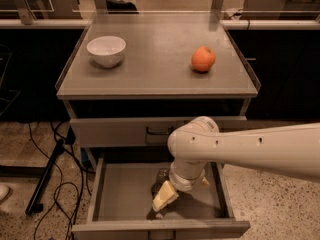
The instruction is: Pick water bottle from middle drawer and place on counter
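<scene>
The middle drawer point(120, 194) is pulled open below the counter point(155, 69). My white arm reaches in from the right and down into the drawer. The gripper point(166, 196) hangs low over the drawer floor, right of its middle. The water bottle point(160, 176) shows only as a small clear ribbed shape just behind and left of the gripper, partly hidden by the wrist. I cannot tell whether the gripper touches it.
A white bowl point(106, 50) stands at the counter's left and an orange fruit point(203, 59) at its right. A shut drawer front with a dark handle point(159, 132) sits above the open drawer. Cables and a stand point(45, 179) lie on the floor at the left.
</scene>
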You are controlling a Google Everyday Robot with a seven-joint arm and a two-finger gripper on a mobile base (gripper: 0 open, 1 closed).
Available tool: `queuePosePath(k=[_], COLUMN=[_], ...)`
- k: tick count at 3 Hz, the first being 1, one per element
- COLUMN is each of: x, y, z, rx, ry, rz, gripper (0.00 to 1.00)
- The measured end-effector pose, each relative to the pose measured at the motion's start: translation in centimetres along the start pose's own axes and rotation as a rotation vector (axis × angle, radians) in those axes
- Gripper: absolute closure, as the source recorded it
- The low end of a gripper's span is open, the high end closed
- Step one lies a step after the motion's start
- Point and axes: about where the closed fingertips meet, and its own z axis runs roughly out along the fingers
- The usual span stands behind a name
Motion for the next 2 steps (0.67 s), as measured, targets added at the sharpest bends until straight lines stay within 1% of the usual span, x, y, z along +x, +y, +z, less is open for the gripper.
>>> queuePosePath(k=[1,2], x=[-0.3,-1.3], y=[0.3,0.9], z=[1.6,3.9], rx=[-0.049,-0.113], ry=[0.008,-0.039], rz=[0.035,0.088], gripper=[0.0,0.0])
